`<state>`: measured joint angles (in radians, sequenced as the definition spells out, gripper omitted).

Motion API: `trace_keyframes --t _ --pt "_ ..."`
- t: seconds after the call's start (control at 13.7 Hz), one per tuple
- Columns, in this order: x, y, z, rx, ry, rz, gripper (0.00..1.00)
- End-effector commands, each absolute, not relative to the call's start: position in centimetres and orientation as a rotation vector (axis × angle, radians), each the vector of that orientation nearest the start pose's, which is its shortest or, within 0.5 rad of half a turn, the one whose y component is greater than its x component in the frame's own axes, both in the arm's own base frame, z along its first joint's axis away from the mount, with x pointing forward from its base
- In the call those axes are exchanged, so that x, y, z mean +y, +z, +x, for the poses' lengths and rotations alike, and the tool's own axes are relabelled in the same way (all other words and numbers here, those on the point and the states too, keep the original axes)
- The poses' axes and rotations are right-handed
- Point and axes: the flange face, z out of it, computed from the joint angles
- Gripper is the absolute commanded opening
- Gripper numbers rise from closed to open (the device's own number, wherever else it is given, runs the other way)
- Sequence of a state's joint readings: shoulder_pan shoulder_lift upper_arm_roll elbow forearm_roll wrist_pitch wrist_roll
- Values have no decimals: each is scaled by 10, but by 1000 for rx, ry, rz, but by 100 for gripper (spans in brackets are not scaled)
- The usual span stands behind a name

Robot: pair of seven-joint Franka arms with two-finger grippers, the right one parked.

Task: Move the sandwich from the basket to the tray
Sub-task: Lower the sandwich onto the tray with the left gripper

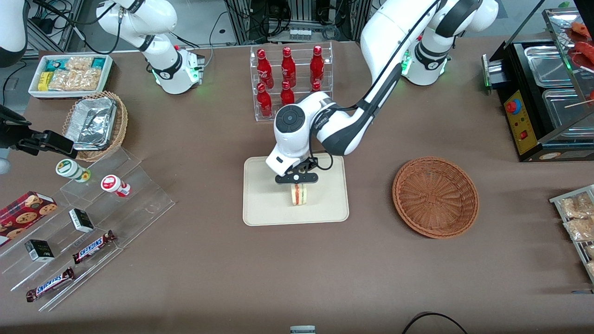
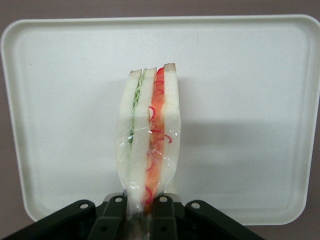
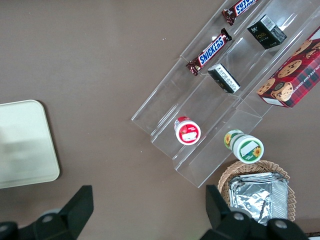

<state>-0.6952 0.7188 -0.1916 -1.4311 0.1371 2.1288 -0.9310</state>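
The pincer (image 1: 297, 178) hangs over the middle of the tray (image 1: 260, 208), pressed together on the upper end of one sandwich (image 1: 300, 194). The wrist view shows its two fingers (image 2: 116, 212) clamping the clear wrap and bread, with the sandwich extending straight down from the pincer toward the tray surface; whether its lower edge touches the tray cannot be told. The cut edge, one red and one green filling layer between pale bread slices, faces the front camera.

One tray lies on the table (image 1: 297, 278) directly below the pincer. One reddish-brown basket (image 1: 435, 196) sits on the table well apart from the pincer, toward the working arm's end, with nothing in it.

Other items, counted:
- One clear rack (image 1: 291, 79) holding six red bottles, farther from the front camera than the pincer.
- One clear stepped display (image 1: 93, 232) toward the parked arm's end, carrying two Snickers bars (image 1: 94, 246), two small dark boxes (image 1: 81, 220) and two round lidded cups (image 1: 115, 184).
- One biscuit box (image 1: 25, 208) beside the display.
- One tan wicker basket (image 1: 118, 125) with foil containers.
- One white box of snack packets (image 1: 70, 74).
- One heated display case (image 1: 547, 93) at the working arm's end.
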Motion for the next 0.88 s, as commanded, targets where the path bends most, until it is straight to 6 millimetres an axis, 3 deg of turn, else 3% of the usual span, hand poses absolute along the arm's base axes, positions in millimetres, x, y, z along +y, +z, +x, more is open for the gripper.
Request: trace_keyframes --t 0.0,0.51,0.8 --pt "-563 268 467 17 -14 -3139 0" --pt "-562 255 470 -1 -31 -3146 0" --pt "-556 238 473 -53 -71 -3100 0"
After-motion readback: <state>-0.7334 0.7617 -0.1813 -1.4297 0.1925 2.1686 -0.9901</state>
